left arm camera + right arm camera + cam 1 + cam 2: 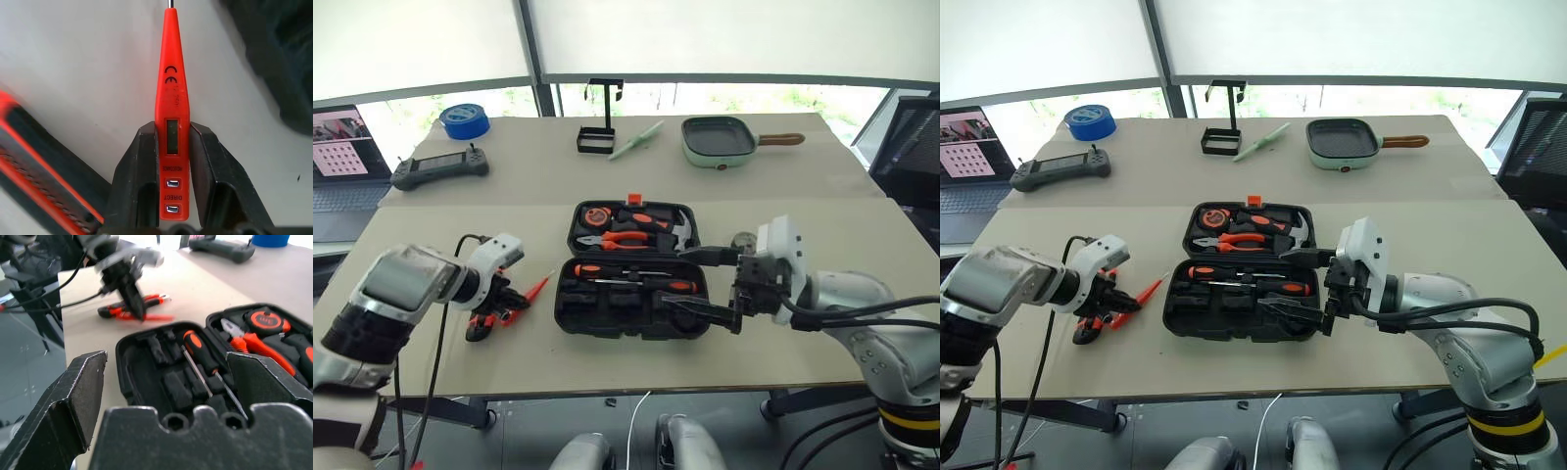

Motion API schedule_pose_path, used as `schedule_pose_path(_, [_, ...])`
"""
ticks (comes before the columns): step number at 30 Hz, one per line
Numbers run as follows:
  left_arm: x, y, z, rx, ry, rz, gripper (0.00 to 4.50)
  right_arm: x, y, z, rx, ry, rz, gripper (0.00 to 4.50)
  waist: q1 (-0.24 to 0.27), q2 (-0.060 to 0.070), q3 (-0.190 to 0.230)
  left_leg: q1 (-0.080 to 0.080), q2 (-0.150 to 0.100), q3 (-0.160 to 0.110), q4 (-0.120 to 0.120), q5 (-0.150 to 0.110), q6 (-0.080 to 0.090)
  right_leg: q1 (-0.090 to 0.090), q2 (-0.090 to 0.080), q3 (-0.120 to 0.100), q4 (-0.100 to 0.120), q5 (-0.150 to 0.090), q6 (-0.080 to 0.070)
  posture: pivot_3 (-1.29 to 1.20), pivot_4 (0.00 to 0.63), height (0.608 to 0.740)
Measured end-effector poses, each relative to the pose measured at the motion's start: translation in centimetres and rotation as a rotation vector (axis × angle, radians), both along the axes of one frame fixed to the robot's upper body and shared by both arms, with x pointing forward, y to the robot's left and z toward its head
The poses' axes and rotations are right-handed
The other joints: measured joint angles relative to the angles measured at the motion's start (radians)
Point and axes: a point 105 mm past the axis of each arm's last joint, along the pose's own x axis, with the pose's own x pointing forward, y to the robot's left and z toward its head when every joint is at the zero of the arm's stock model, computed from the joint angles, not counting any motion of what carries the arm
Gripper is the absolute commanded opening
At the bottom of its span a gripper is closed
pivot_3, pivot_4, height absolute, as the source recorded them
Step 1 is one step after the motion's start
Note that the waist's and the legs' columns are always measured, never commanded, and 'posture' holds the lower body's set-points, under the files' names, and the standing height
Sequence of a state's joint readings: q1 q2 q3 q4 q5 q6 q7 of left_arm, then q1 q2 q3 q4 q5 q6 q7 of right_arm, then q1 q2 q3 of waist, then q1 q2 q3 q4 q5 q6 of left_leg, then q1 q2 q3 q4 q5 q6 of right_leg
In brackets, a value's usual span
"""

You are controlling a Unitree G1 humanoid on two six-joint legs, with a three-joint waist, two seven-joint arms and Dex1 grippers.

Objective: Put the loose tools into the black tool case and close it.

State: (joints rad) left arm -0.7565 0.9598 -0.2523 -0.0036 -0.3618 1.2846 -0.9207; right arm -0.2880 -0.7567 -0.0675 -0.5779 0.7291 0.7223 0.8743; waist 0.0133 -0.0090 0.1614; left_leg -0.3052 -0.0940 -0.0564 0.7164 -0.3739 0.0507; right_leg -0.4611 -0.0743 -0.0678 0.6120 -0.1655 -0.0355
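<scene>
I read a CE mark on the tester — and below its little window, upside down, "DIRECT" beside one button; the other label reads "INDUCTANCE".

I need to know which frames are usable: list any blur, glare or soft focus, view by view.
Left eye view: windows behind the table blown out white. Right wrist view: left gripper and its tester screwdriver smeared by motion; that arm's own near fingers sharp. Left wrist view: tester screwdriver sharp, utility knife and black tool case out of focus.
</scene>
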Motion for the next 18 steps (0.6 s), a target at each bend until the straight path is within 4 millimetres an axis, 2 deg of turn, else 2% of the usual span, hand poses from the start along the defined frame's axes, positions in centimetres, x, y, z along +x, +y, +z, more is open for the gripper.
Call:
schedule_pose_path(4, [1.8,-2.4,5.1,0.019,-0.292,-0.306,0.42,0.0,-0.4,-0.4,-0.024,0.010,-0.011,4.50,-0.001,0.000,0.000,0.000,0.000,0.001,0.000,0.000,0.000,0.000,0.000,0.000,-0.001,0.000,0.000,0.00,0.150,0.740])
schedule_pose_path(6, [1.5,-3.5,6.1,0.045,-0.343,-0.465,0.42,0.0,-0.5,-0.5,-0.026,0.013,-0.013,4.50,-0.002,0.000,0.000,0.000,0.000,0.001,0.000,0.000,0.000,0.000,0.000,0.000,-0.001,0.000,0.000,0.00,0.150,0.740])
schedule_pose_path(9, [0.7,-5.0,5.4,0.087,-0.308,-0.679,0.42,0.2,-0.6,-0.6,-0.031,0.014,-0.023,4.50,-0.002,0.000,0.000,0.000,0.000,0.002,0.002,0.000,0.000,0.000,-0.001,0.000,0.000,0.000,0.000,0.00,0.150,0.740])
schedule_pose_path(11, [1.3,-7.0,4.6,0.139,-0.269,-0.831,0.42,0.2,-0.7,-0.7,-0.030,0.016,-0.031,4.50,0.003,0.000,0.000,-0.003,0.000,0.001,0.005,0.000,0.000,0.000,-0.001,-0.001,0.000,0.000,0.000,0.00,0.150,0.740])
schedule_pose_path(13, [1.3,-7.6,4.3,0.154,-0.262,-0.872,0.42,0.3,-0.7,-0.7,-0.029,0.014,-0.036,4.50,0.004,0.000,0.000,-0.005,0.000,0.000,0.008,0.000,0.000,0.000,-0.001,-0.001,0.000,0.001,0.001,0.00,0.150,0.740])
schedule_pose_path(18, [1.0,-11.2,3.0,0.154,-0.133,-1.029,0.42,0.2,-0.7,-0.8,-0.023,0.006,-0.060,4.50,0.001,0.000,0.000,-0.014,0.000,0.000,0.015,-0.001,0.002,-0.004,-0.001,-0.002,0.001,0.003,0.004,0.00,0.150,0.740])
